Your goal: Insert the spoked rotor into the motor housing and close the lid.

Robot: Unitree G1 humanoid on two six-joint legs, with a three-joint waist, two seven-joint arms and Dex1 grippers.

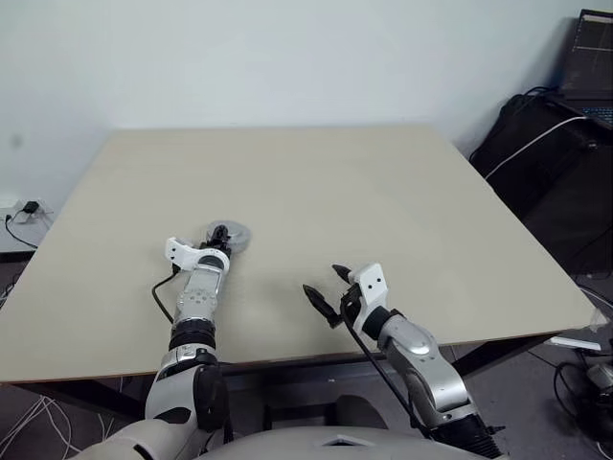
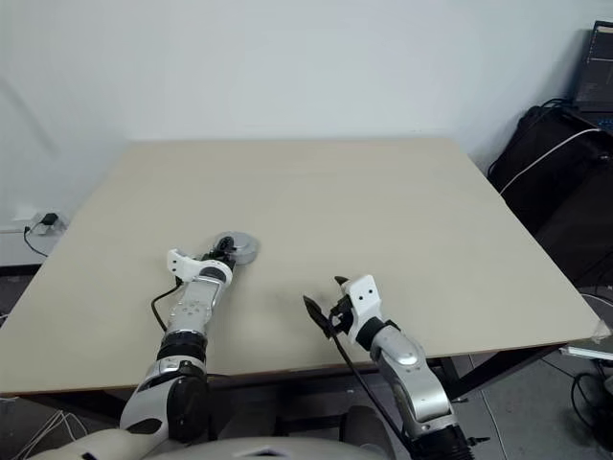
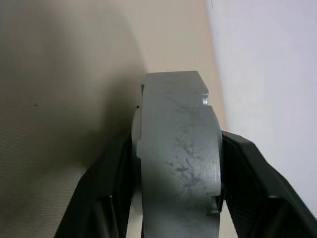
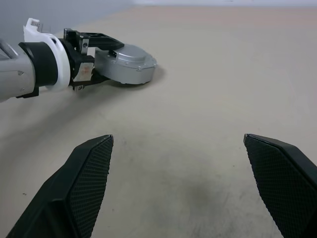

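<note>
A silver-grey round assembly (image 4: pixel 130 64) is held just above the beige table (image 1: pixel 383 211) at the front left. Its upper face is the lid (image 1: pixel 236 235), smooth with a raised middle, sitting on the motor housing (image 3: pixel 178 148). The spoked rotor is hidden. My left gripper (image 4: pixel 94 57) reaches level to the assembly's near edge, with one black finger on the lid's face and the other on the housing's underside, both pressed against the metal. My right gripper (image 1: pixel 323 280) hovers open over the table's front middle, well apart from the assembly, with nothing between its fingers (image 4: pixel 89 163).
The table's front edge (image 1: pixel 287 359) runs just below both hands. Black bags (image 1: pixel 546 163) with a white cable and a laptop (image 1: pixel 589 57) stand off the table's right side. Cables lie on the floor at the left, with a plug in a white socket strip above it.
</note>
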